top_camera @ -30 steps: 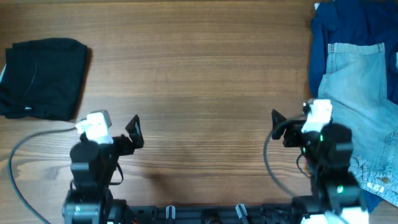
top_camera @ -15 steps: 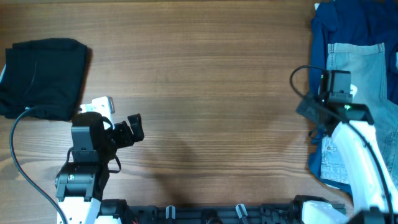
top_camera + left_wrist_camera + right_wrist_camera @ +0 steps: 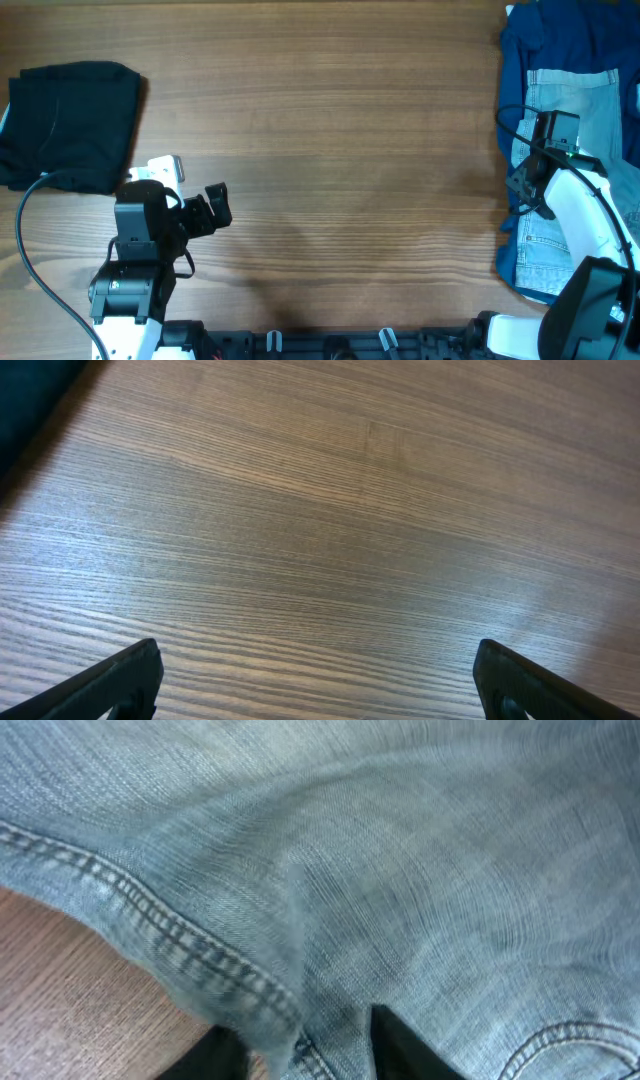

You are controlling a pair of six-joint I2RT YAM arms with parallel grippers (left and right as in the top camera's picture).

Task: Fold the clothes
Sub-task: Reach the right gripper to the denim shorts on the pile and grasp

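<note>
Brown wood-grain table (image 3: 330, 120), left fingers (image 3: 110, 685) spread wide above it, right fingers (image 3: 400, 1045) closing on pale denim shorts (image 3: 420, 870)

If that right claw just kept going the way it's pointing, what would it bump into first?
The pale denim shorts. The right gripper points straight into them, with the stitched hem right at its tips. The table probably lies just beneath the cloth.
</note>
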